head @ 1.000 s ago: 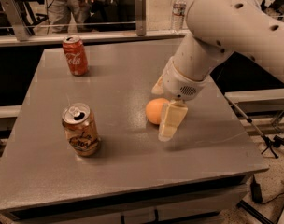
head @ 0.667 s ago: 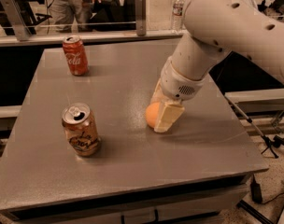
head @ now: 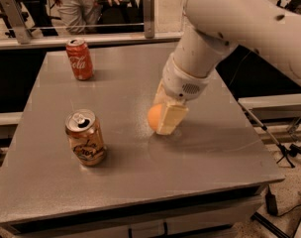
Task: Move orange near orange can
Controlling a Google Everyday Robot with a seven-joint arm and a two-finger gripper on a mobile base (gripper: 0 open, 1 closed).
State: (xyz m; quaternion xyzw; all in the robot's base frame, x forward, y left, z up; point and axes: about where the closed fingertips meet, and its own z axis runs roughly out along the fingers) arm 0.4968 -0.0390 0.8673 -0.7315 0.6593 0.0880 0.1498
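Gripper is down at the orange mid-table, hiding its right side; pinching it. Orange prob. is just off the surface. Orange can stands well apart at approx. 8 o'clock.

Count for your log: you have two drink cans on the one tabletop. One is the orange can, lower left; one is a red Coca-Cola can, upper left. One orange, centre frame. One arm with one end effector, at the orange, centre frame.
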